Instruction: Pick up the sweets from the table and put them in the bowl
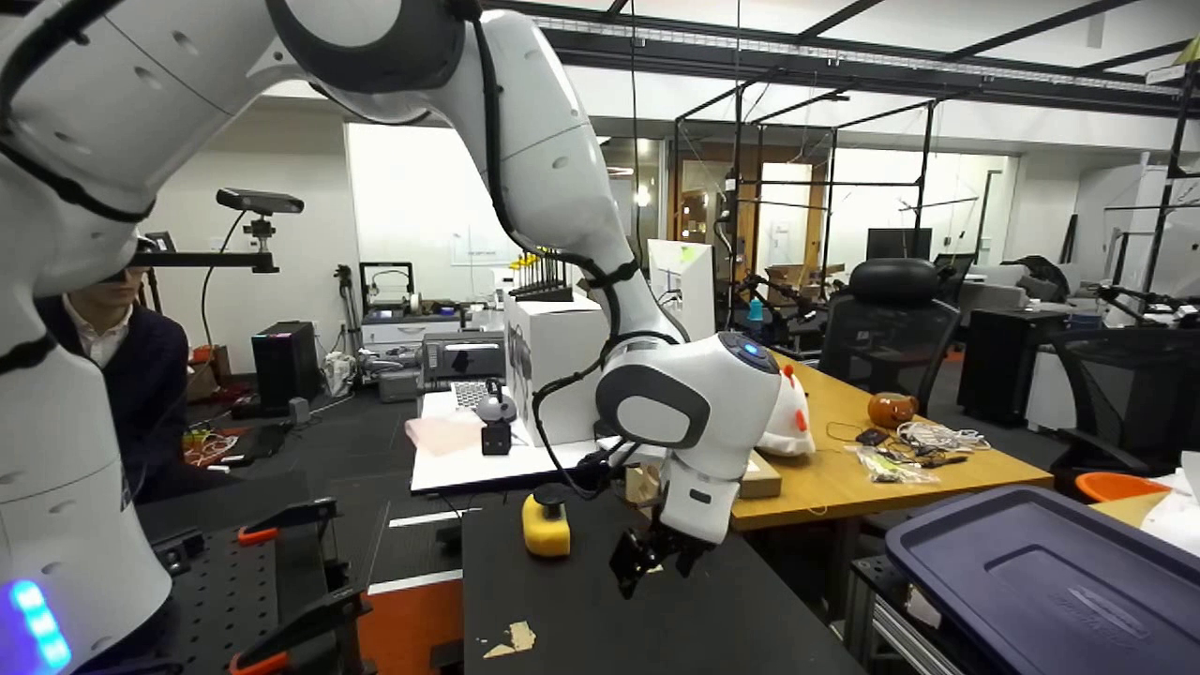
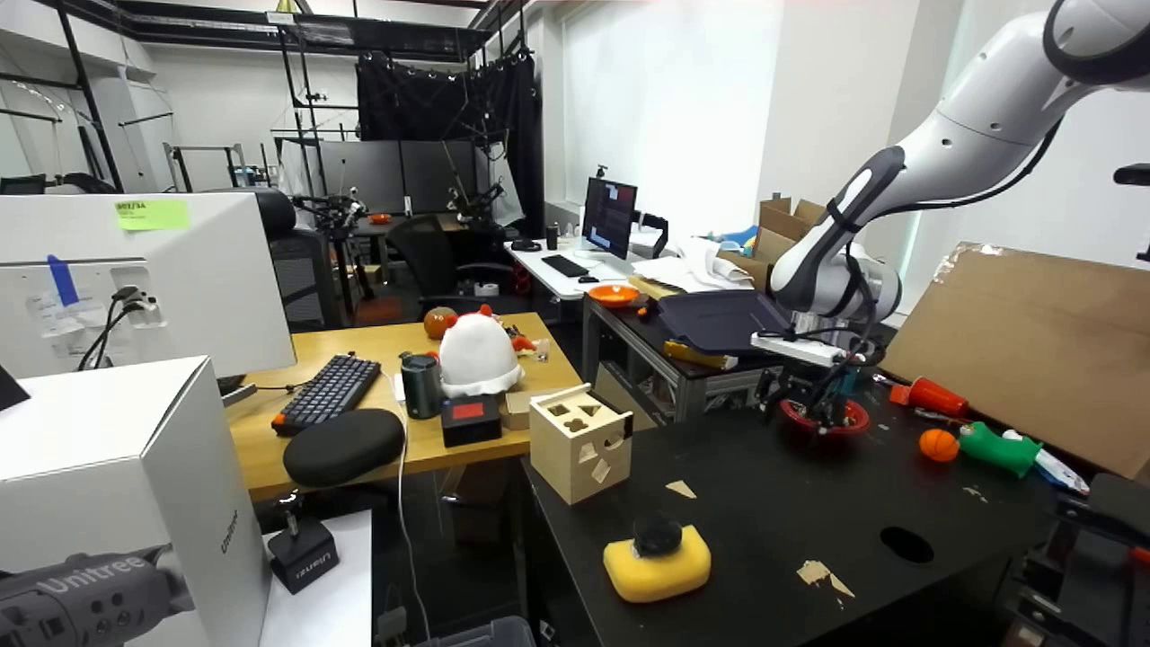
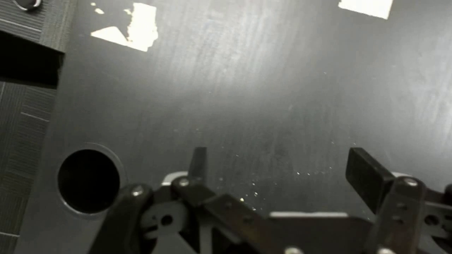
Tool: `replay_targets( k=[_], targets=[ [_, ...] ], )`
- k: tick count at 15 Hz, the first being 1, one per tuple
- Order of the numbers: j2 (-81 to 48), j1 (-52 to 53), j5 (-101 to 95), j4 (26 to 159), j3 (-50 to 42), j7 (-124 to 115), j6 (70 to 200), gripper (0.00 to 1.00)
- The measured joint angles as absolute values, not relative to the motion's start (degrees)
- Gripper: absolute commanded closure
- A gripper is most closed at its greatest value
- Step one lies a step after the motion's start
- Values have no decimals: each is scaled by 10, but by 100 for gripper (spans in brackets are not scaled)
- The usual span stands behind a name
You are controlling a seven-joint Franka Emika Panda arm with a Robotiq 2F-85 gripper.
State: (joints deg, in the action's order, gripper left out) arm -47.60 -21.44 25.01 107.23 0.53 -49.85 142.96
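"One gripper [image 3: 277, 157] in the wrist view. How does it stand?"

"Jaws spread wide, with just the black surface [image 3: 247, 98] showing between the tips. A round hole [image 3: 88, 181] in that surface sits off to the side, near an edge."

"And the red bowl [image 2: 856, 422]?"

"In an exterior view it rests on the surface, partly hidden by the gripper. Whether the gripper is over it or beside it I can't tell, nor what lies inside."

"What else is on there?"

"An orange ball [image 2: 939, 445], just beside a green thing [image 2: 999, 449]. Well apart from them, near each other, a wooden box [image 2: 561, 454] with shaped holes and a yellow block [image 2: 656, 580] with a dark round piece [image 2: 658, 536] on top. That block shows in both exterior views."
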Motion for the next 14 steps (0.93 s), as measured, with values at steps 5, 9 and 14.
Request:
replay_targets(
  k=[5, 9, 14],
  targets=[
    [-413, -191, 240, 1137, -21, -359, 1360, 0],
    [-357, -120, 181, 1158, -69, -340, 1314, 0],
    [-304, -54, 82, 1158, -106, -340, 1274, 0]
  ],
)
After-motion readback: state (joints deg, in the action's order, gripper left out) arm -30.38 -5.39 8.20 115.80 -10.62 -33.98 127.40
